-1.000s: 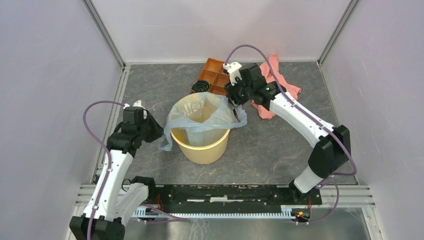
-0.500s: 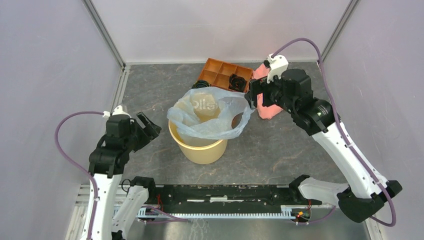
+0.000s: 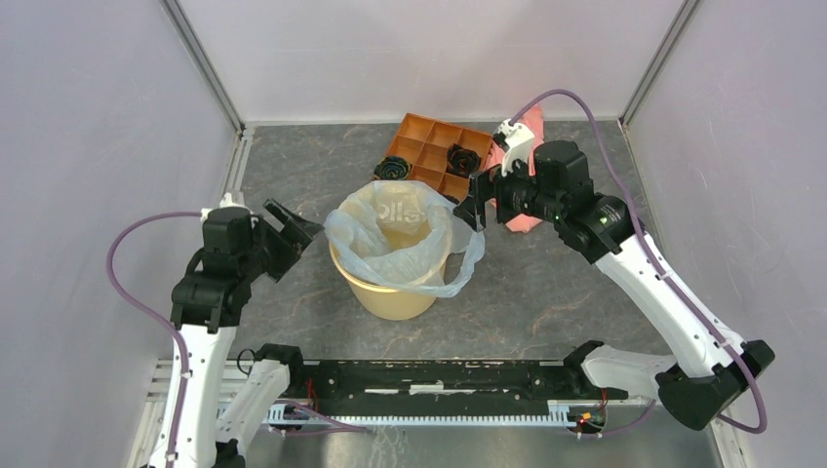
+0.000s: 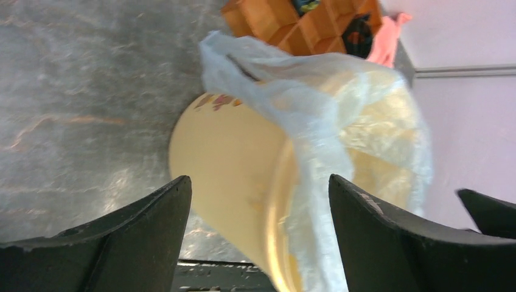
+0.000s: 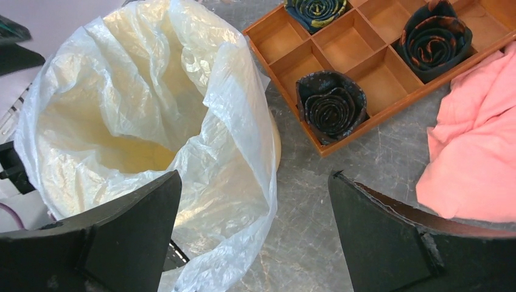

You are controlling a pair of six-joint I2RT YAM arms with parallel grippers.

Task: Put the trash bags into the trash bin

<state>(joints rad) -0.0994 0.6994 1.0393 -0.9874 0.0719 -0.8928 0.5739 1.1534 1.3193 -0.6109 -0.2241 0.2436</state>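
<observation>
Lining the round tan-yellow smooth plastic bin (image 3: 395, 297), the filmy, crinkled pale blue-grey translucent bag (image 3: 429, 268) veils most of its rim and floor, one flap spilling outside. The left gripper (image 3: 297, 239) and right gripper (image 3: 472, 202) flank it, jaws wide, empty.

Trash bag (image 3: 458, 278) is showing translucent pale blue-white. Trash bin (image 3: 395, 302) is showing plain tan-yellow. Tray (image 5: 377, 79) is showing orange, its rolls (image 5: 331, 104) dark navy with orange-gold swirls. Cloth (image 5: 474, 152) is showing pink, desk (image 3: 556, 283) dark grey marbling. Left pincer (image 3: 293, 222) and right pincer (image 3: 475, 200) are showing black.
</observation>
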